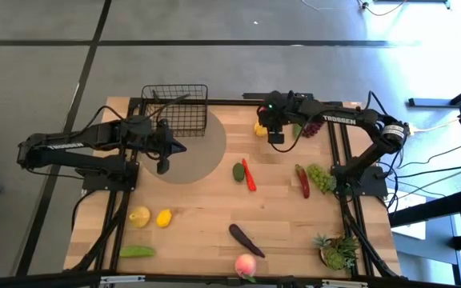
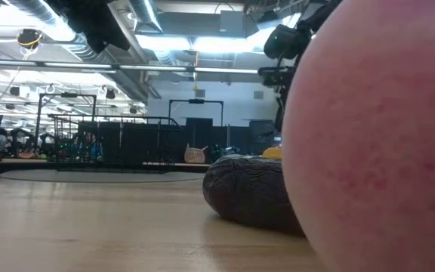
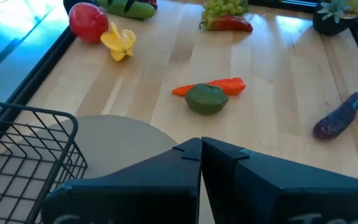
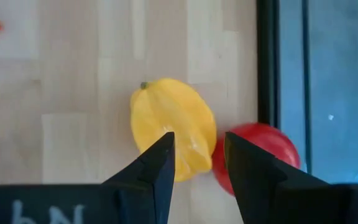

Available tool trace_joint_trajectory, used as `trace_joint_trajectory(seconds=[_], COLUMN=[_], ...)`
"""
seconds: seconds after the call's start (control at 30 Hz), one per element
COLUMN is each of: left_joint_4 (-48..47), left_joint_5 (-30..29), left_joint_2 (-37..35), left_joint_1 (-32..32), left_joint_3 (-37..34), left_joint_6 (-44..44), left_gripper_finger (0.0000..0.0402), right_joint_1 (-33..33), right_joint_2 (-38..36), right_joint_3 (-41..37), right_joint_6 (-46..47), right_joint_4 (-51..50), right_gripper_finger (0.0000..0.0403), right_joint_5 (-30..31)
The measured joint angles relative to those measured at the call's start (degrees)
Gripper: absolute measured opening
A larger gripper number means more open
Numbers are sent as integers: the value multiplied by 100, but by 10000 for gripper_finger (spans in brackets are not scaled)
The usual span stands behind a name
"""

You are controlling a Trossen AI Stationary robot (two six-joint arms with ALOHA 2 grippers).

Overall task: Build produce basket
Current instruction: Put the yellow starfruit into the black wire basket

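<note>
Right now my right claw (image 4: pixel 196 163) hovers above the yellow ridged fruit (image 4: pixel 173 127) at the bench's (image 1: pixel 206 224) far edge, about 1 o'clock from centre in the high view. Fingers are part-open, straddling the fruit's near end, nothing gripped. A red apple (image 4: pixel 263 149) sits touching or just beside the yellow fruit, against the black edge rail.

Left claw (image 3: pixel 201 152) is closed and empty, parked over the grey round mat (image 1: pixel 190 152) at roughly 10 o'clock, next to the basket (image 1: pixel 174 108). The basket stands at 11 o'clock on the far edge and looks empty from above.

Other produce lies scattered: green round fruit (image 1: pixel 238 170) with a red chili (image 1: pixel 250 176) near centre, green grapes (image 1: pixel 320 177) and another red chili (image 1: pixel 302 182) at 3 o'clock, two lemons (image 1: pixel 151 217) and a cucumber (image 1: pixel 137 251) at 7–8 o'clock, eggplant (image 1: pixel 245 239) and peach (image 1: pixel 246 265) at 6 o'clock. The potted plant (image 1: pixel 338 252) at 5 o'clock stays put.

Handling guess: the yellow fruit looks like light, stiff plastic with a glossy skin, so likely slippery. The ridges should give the fingers something to seat against. I'd pinch across the fat middle, not the tapered end, and keep clear of the apple so it doesn't get nudged or rolled along the rail.
</note>
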Motion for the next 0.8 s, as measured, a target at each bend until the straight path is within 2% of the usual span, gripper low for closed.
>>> trace_joint_trajectory(seconds=[0.27,0.8], left_joint_4=[0,0], left_joint_5=[11,-11], left_joint_2=[0,-2], left_joint_1=[0,0], left_joint_3=[0,0], left_joint_6=[-15,-9], left_gripper_finger=[0,0], right_joint_1=[-9,-309], right_joint_2=[-1,740], right_joint_3=[223,207], right_joint_6=[-40,-452], right_joint_4=[-124,-79], right_gripper_finger=[135,135], right_joint_5=[-855,-624])
